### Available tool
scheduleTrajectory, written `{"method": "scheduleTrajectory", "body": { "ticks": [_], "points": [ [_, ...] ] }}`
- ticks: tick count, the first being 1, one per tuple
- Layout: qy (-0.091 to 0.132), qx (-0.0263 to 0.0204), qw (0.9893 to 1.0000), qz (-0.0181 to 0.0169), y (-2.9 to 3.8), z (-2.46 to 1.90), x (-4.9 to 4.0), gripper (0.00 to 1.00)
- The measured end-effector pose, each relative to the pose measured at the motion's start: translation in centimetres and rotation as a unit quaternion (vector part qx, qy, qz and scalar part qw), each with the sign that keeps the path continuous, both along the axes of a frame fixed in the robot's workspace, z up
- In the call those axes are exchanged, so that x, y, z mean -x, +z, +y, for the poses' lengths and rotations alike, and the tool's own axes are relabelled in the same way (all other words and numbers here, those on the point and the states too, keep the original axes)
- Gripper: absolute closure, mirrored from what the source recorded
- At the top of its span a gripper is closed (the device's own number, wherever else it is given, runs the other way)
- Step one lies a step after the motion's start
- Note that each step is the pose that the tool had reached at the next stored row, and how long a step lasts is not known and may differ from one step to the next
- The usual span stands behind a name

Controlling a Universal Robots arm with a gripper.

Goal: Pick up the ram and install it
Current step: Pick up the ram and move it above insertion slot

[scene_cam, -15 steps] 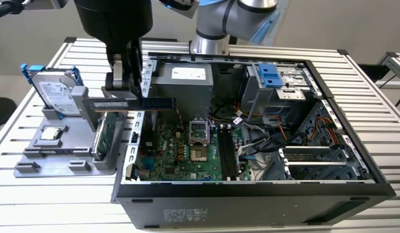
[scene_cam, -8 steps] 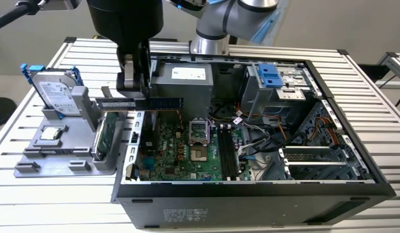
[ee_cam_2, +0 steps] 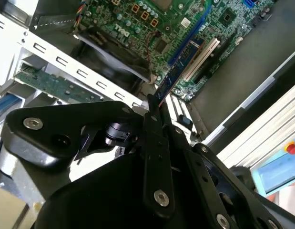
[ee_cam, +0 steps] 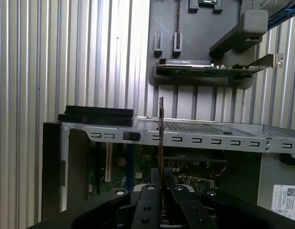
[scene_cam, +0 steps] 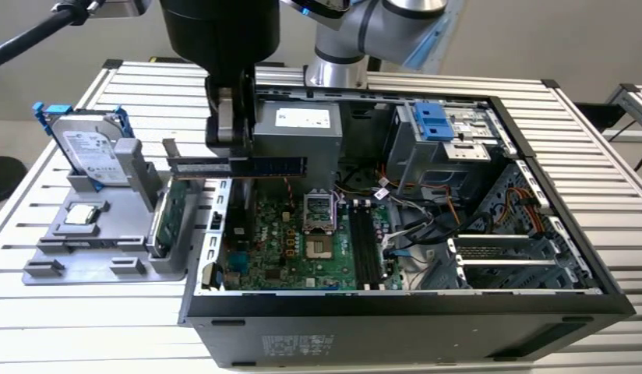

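- The gripper is clamped tight on the ram, pinching its flat faces.
- The ram hangs level in the air, over the open computer case wall on the exterior view's left.

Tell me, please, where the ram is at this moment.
The ram is held level in the gripper above the computer case, toward the exterior view's left, beside the power supply.
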State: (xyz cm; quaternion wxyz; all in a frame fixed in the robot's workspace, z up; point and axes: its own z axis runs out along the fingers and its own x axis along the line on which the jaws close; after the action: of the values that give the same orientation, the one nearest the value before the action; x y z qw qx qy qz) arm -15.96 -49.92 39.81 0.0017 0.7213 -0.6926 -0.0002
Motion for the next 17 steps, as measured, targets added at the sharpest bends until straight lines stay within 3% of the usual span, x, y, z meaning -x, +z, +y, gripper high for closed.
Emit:
{"method": "scheduleTrajectory", "body": {
  "ticks": [17],
  "points": [
    [-0.001,0.0000,1.0000,0.0000,0.00,0.00,-2.54,1.00]
  ]
}}
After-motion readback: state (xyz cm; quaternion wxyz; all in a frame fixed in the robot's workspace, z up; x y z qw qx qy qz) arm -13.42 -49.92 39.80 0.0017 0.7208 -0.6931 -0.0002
